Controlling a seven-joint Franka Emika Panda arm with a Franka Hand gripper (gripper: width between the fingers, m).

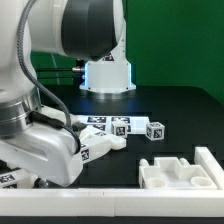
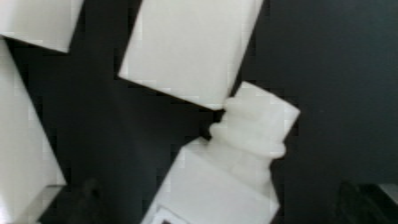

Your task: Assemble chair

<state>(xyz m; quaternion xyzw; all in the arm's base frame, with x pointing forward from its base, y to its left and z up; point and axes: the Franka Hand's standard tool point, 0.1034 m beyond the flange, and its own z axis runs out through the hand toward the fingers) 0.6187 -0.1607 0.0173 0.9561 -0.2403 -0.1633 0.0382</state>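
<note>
Several white chair pieces with black-and-white tags [image 1: 122,127] lie in a row at mid-table. One tagged piece [image 1: 97,146] lies right by my hand, and the arm's body hides the fingers in the exterior view. In the wrist view my gripper [image 2: 217,206] straddles a white blocky piece [image 2: 228,180] that has a tag at its near end. Dark gaps show between that piece and the finger [image 2: 75,203] on each side, so the jaws stand open. A stubby end [image 2: 260,122] of the piece points at a flat white slab [image 2: 187,50]. Another slab [image 2: 43,24] and a long bar [image 2: 15,140] lie beside it.
A blocky white piece with notches [image 1: 168,172] sits at the front on the exterior view's right. It lies beside a white rail [image 1: 208,166] and behind a long white rail [image 1: 140,203] along the front edge. The arm's base [image 1: 106,74] stands at the back before a green wall.
</note>
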